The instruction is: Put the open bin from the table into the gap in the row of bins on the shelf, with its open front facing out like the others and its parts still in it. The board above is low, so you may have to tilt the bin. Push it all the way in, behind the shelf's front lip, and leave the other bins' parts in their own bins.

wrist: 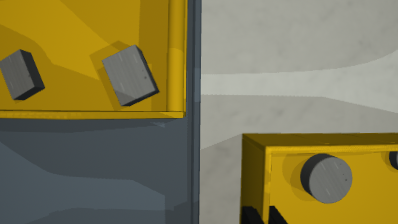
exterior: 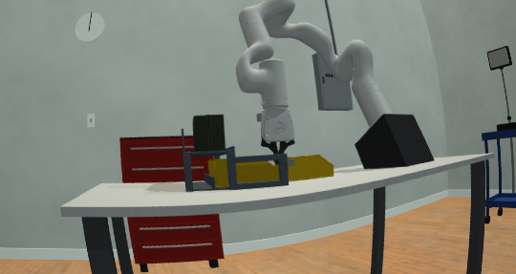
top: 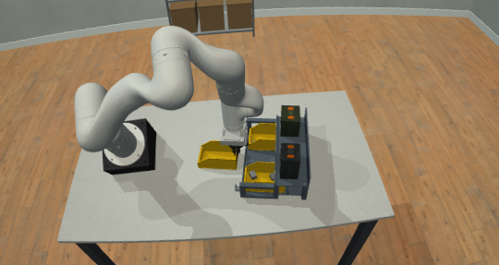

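Note:
The loose yellow open bin (top: 218, 156) lies on the table just left of the grey shelf (top: 273, 157). In the wrist view it (wrist: 330, 180) holds a grey cylinder (wrist: 326, 178). My gripper (top: 234, 147) points straight down at the bin's end nearest the shelf. Its dark fingertips are shut on the bin's end wall. The gap in the row shows as bare grey shelf floor (wrist: 95, 170). Beside the gap a shelf bin (wrist: 90, 55) holds two grey cubes (wrist: 131, 75). The side view shows the gripper (exterior: 278, 151) at the bin's rim, beside the shelf frame (exterior: 234, 170).
Two yellow bins (top: 262, 137) (top: 260, 173) sit in the shelf. Two dark boxes (top: 290, 114) (top: 290, 160) stand on its upper part. The shelf's front lip (wrist: 194, 110) runs between the gap and the loose bin. The arm's black base (top: 129, 147) stands at the table's left.

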Robot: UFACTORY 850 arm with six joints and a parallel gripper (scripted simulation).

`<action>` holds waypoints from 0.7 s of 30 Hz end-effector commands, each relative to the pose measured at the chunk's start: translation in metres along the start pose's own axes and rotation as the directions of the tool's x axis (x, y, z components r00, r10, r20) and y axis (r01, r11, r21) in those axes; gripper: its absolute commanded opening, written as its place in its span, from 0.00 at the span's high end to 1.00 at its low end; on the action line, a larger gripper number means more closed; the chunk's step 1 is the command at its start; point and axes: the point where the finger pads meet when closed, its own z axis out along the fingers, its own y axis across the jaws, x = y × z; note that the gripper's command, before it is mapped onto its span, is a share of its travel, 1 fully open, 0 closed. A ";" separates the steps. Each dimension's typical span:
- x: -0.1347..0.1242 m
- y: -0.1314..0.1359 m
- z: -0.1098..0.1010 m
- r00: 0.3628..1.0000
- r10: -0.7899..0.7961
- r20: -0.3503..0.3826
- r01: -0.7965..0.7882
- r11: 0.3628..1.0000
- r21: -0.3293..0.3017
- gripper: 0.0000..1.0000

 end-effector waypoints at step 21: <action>0.000 -0.001 -0.011 1.000 0.000 0.000 0.000 1.000 0.001 1.00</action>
